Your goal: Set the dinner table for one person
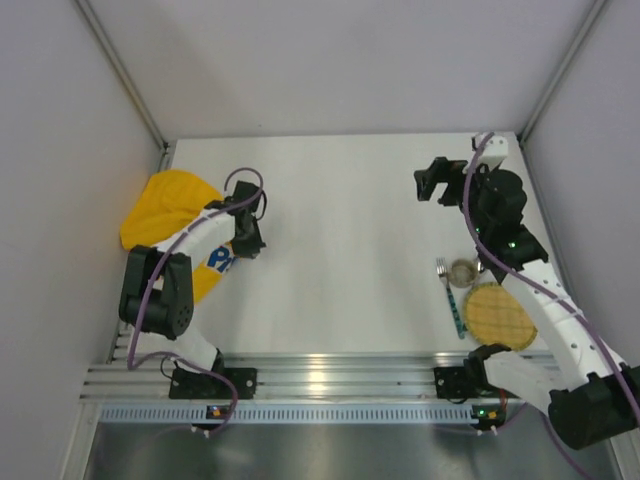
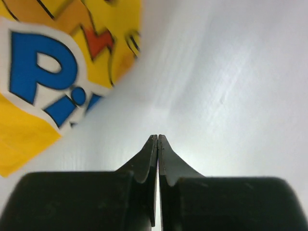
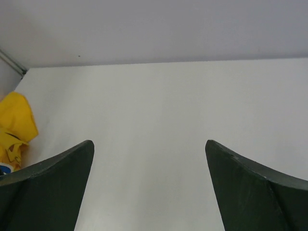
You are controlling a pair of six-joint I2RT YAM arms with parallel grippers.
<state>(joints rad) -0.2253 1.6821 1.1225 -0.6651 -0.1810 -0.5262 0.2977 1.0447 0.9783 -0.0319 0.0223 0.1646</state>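
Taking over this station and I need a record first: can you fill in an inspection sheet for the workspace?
Surface: white dinner table, bare in the middle.
Job's things: yellow mat crumpled at left; fork, small cup and woven plate grouped near right.
Clutter: nothing seen.
Grippers: left gripper shut, empty, beside the mat; right gripper open, empty.
Cables: purple cables run along both arms.
Surroundings: grey walls; metal rail at near edge.

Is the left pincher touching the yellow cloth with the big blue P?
Apart. The left wrist view shows bare white table between the shut left gripper and the yellow cloth edge.
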